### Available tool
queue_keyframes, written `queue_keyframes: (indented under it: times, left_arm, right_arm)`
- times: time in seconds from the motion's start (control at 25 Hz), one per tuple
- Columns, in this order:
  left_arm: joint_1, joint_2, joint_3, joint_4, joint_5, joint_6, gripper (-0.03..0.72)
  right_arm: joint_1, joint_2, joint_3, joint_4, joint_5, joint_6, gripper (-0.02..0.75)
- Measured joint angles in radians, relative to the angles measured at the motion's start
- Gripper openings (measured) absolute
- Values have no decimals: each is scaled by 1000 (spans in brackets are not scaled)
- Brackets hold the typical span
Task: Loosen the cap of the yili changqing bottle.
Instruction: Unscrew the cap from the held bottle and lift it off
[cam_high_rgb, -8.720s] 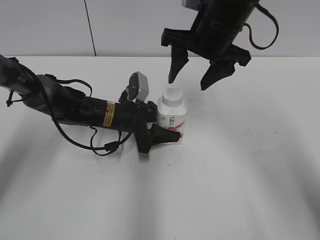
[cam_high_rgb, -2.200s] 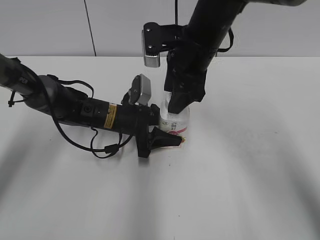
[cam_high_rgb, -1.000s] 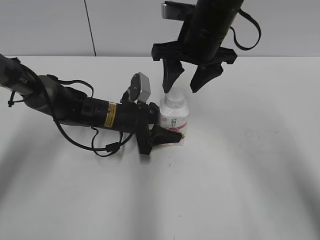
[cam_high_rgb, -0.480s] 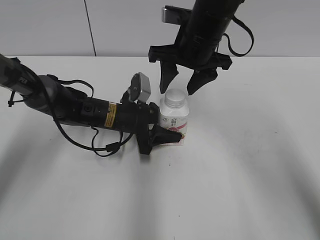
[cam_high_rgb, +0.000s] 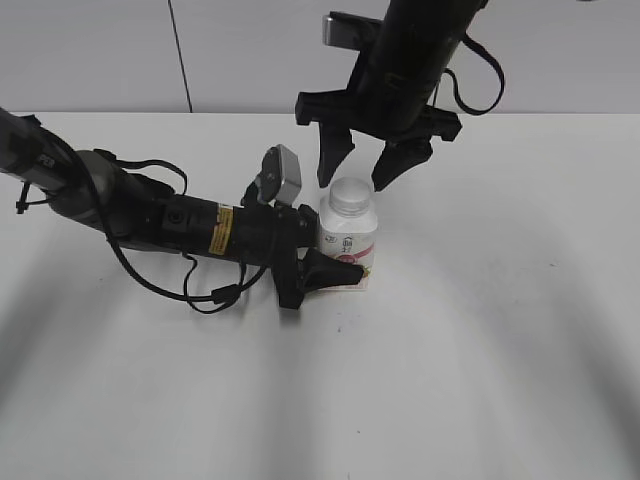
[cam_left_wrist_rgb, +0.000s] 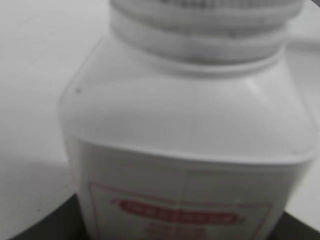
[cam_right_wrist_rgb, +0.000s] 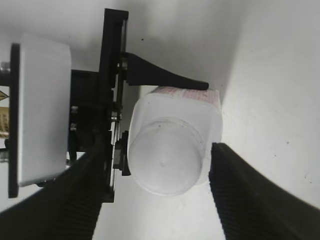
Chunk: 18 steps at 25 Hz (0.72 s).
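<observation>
On the left of the bench: your left gripper (cam_high_rgb: 325, 268) lies low and nearly level, reaching rightward to the bottle's body.
Left jaws: pinching the yili changqing bottle (cam_high_rgb: 347, 243) low on its body; you see one black finger along its near side and, in the right wrist view, another finger (cam_right_wrist_rgb: 165, 75) along one flat face.
Bottle: stands upright on the white bench (cam_high_rgb: 480, 350), about mid-scene, long axis vertical, pink-red label facing near.
Cap: the cap (cam_high_rgb: 347, 195) sits on top of the neck, and I judge it not yet gripped.
Right gripper: your right gripper (cam_high_rgb: 361, 166) hangs just above and slightly behind the cap, pointing down.
Right jaws: spread wide, one finger (cam_right_wrist_rgb: 75, 200) to each side of the cap, both clear of it.
Key relation: the cap (cam_right_wrist_rgb: 167, 155) lies straight below, centred in the gap, so the turning axis lines up with the bottle's.
Next move, as I judge it: lower straight down, then close on the cap's rim.
Nearer arm: the right one; the left only steadies.
</observation>
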Motion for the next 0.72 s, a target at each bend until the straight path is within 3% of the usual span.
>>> queue_keyframes:
  times: [0.72]
  left_arm:
    - [0, 0, 0, 0, 1, 0, 390]
  right_arm:
    - [0, 56, -9, 8, 36, 9, 508]
